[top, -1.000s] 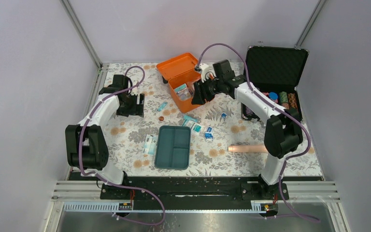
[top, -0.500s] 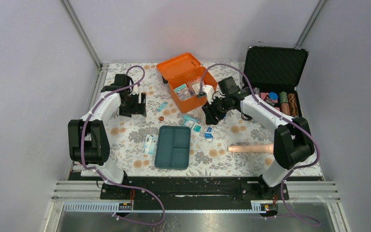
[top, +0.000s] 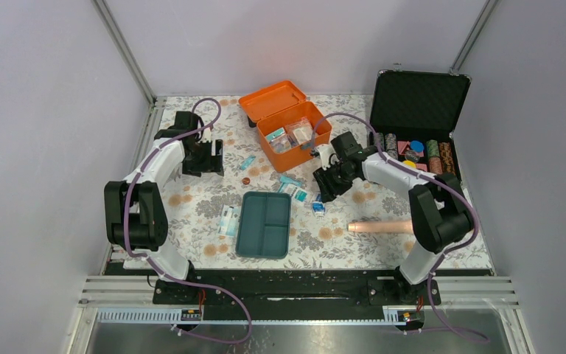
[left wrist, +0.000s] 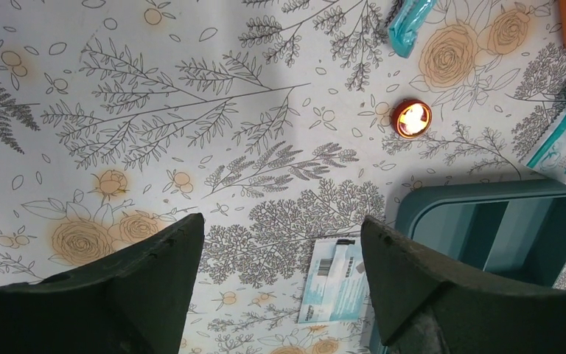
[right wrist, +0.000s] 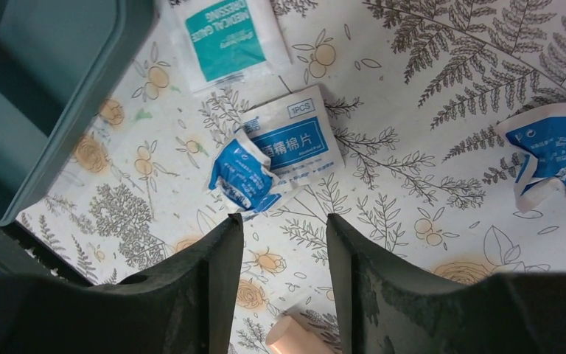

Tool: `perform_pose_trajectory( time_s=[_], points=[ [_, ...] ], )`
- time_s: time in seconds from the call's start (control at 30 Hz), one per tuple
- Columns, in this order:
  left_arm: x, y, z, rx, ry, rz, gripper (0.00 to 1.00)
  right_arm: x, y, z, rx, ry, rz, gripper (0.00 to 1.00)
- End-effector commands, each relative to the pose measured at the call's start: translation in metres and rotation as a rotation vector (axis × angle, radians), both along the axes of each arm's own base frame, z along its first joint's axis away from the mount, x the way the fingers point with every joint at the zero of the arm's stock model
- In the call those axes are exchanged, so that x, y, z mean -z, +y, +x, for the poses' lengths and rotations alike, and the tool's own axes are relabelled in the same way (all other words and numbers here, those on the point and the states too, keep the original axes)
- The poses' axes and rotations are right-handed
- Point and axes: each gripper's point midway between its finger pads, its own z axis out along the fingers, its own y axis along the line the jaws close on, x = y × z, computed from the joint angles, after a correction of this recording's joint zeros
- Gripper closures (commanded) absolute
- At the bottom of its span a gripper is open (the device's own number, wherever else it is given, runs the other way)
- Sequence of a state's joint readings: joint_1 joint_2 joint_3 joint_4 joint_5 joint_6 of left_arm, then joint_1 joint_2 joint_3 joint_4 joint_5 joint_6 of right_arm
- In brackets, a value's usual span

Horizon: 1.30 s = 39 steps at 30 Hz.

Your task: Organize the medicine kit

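Floral worktop (top: 191, 199) carries the open orange box (top: 271, 100) at the far side, with its teal tray (top: 254, 214) lying out nearer me. My right pincer (right wrist: 284, 228) hangs narrow and empty above crumpled blue packets (right wrist: 280, 151). My left pincer (left wrist: 281, 228) gapes wide, empty, beside the tray.

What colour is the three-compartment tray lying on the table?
The tray is dark teal, clearest in the top external view.

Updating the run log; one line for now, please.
right hand open near blue packets | left hand open, empty | tray outside orange box
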<state>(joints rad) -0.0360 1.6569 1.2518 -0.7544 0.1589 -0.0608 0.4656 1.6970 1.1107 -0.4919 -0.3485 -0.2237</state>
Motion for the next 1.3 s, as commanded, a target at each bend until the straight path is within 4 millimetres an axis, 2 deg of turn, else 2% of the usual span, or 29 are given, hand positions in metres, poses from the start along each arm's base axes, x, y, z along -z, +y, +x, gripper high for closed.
perform_pose_trajectory(
  time_s=[0.0,0.23,0.37,0.5,0.6,0.7,0.73,0.87,1.0,1.13,1.27],
  points=[
    [-0.018,0.002,0.007,0.001,-0.087,0.008,0.22,0.004,0.007,0.008,0.037,0.012,-0.021,0.49],
    [-0.023,0.003,0.008,0.001,-0.103,0.013,0.22,0.013,0.018,-0.003,-0.058,0.054,-0.074,0.51],
    [-0.025,0.001,0.011,-0.002,-0.112,0.003,0.22,0.025,0.017,-0.008,-0.090,0.090,-0.140,0.56],
    [-0.028,0.001,0.014,-0.006,-0.125,-0.004,0.22,0.035,0.014,-0.008,-0.076,0.102,-0.199,0.65],
    [-0.032,0.000,0.015,-0.007,-0.144,-0.005,0.22,0.035,0.015,-0.009,-0.092,0.083,-0.215,0.74],
    [-0.035,0.001,0.015,-0.009,-0.159,-0.001,0.22,0.032,0.017,-0.007,-0.113,0.052,-0.218,0.93],
    [-0.036,0.002,0.015,-0.012,-0.164,0.001,0.22,0.028,0.018,-0.006,-0.133,0.030,-0.206,1.00],
    [-0.053,0.002,0.018,-0.005,-0.208,0.002,0.22,-0.005,0.025,0.000,-0.198,-0.064,-0.152,1.00],
    [-0.079,-0.008,0.026,0.032,-0.294,-0.043,0.22,-0.053,0.029,-0.004,-0.297,-0.174,-0.068,1.00],
    [-0.114,-0.029,0.036,0.134,-0.439,-0.126,0.22,-0.083,0.024,-0.007,-0.322,-0.235,-0.030,1.00],
    [-0.151,-0.057,0.040,0.280,-0.589,-0.178,0.22,-0.111,0.022,0.001,-0.334,-0.287,0.031,1.00]
  ],
)
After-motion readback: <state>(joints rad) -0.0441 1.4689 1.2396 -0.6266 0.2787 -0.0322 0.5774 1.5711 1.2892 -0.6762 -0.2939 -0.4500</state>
